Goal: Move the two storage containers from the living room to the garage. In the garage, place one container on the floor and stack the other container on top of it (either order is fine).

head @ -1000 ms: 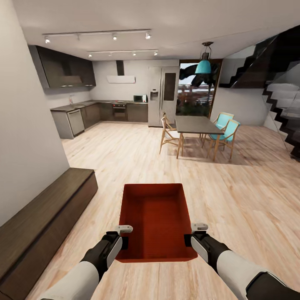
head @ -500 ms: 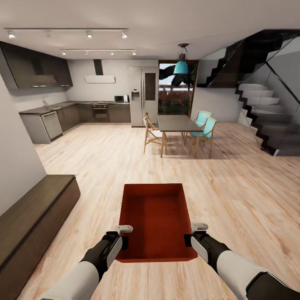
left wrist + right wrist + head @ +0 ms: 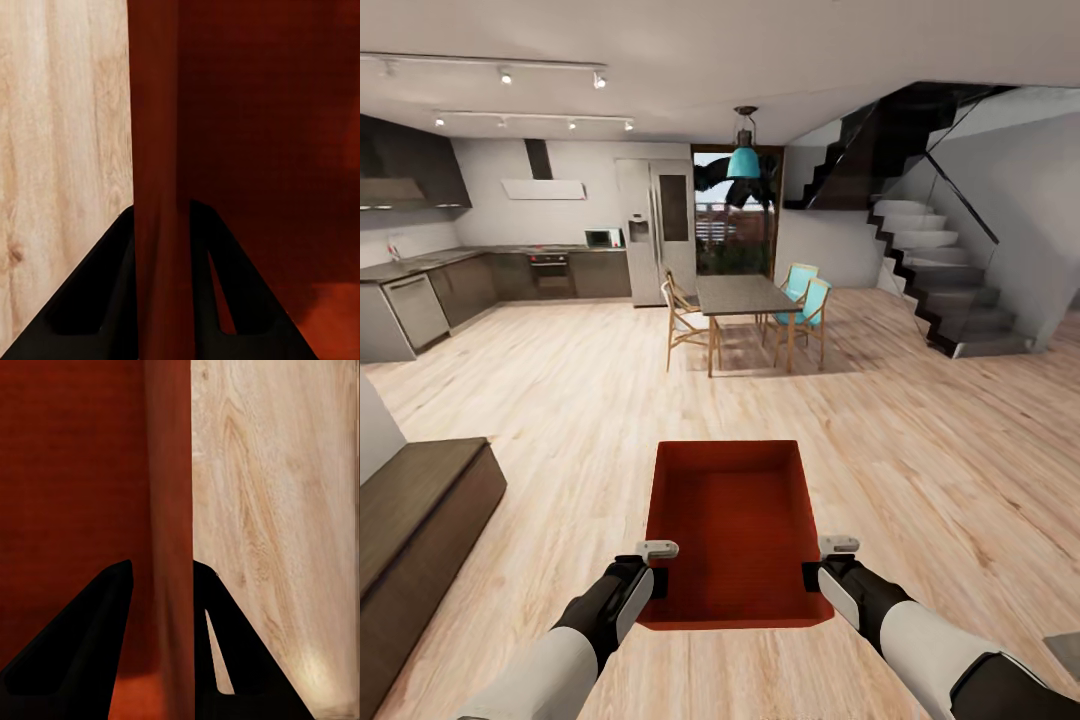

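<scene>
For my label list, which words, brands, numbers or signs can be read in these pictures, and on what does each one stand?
None can be read.
The red bin is plain, with no label.
The fridge and the microwave are too small and blurred to show any text.

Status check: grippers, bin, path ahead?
Left gripper shut on bin wall; right gripper shut on opposite wall. Bin held over wood floor. Dining table far ahead; bench at left.
</scene>
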{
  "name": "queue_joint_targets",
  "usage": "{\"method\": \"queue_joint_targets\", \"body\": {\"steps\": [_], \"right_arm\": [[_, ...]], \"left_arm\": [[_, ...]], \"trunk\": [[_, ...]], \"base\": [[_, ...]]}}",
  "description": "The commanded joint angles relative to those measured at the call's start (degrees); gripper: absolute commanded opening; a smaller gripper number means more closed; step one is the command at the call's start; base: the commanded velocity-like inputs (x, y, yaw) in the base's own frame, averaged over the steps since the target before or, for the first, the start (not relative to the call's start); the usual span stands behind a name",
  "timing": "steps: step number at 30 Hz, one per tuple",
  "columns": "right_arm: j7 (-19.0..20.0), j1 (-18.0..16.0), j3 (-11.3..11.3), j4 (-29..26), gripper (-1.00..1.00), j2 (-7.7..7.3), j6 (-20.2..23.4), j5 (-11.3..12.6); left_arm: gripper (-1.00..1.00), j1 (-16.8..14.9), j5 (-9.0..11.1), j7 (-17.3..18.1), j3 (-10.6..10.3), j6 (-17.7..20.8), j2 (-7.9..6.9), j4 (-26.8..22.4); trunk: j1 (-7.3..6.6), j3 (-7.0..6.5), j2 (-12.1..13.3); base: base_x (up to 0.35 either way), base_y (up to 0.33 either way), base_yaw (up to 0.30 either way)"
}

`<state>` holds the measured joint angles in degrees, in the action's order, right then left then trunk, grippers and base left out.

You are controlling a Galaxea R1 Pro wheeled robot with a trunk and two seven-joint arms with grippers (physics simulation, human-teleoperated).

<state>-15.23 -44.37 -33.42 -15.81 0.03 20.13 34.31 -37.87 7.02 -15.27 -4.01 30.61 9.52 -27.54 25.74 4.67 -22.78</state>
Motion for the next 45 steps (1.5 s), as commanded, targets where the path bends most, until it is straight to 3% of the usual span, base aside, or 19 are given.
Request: {"method": "queue_joint_targets", "body": {"steps": [1,21,29,45], "right_arm": [[-0.3,-0.1,-1.5,-0.4,-1.00,-0.03,0.0,0.8],[-0.3,-0.1,-1.5,-0.4,-1.00,-0.03,0.0,0.8],[-0.3,-0.1,-1.5,-0.4,-1.00,-0.03,0.0,0.8],[-0.3,-0.1,-1.5,-0.4,-1.00,-0.03,0.0,0.8]], "left_arm": [[-1.00,0.0,-0.2,-0.8,-0.7,0.6,-0.20,2.1],[-1.00,0.0,-0.2,-0.8,-0.7,0.6,-0.20,2.1],[-1.00,0.0,-0.2,-0.8,-0.8,0.6,-0.20,2.1],[-1.00,0.0,-0.2,-0.8,-0.7,0.6,-0.20,2.2]], "trunk": [[0.04,0.12,-0.1],[0.04,0.12,-0.1],[0.04,0.12,-0.1],[0.04,0.12,-0.1]], "base": [[0.000,0.000,-0.286],[0.000,0.000,-0.279],[0.066,0.000,-0.027],[0.310,0.000,0.000]]}}
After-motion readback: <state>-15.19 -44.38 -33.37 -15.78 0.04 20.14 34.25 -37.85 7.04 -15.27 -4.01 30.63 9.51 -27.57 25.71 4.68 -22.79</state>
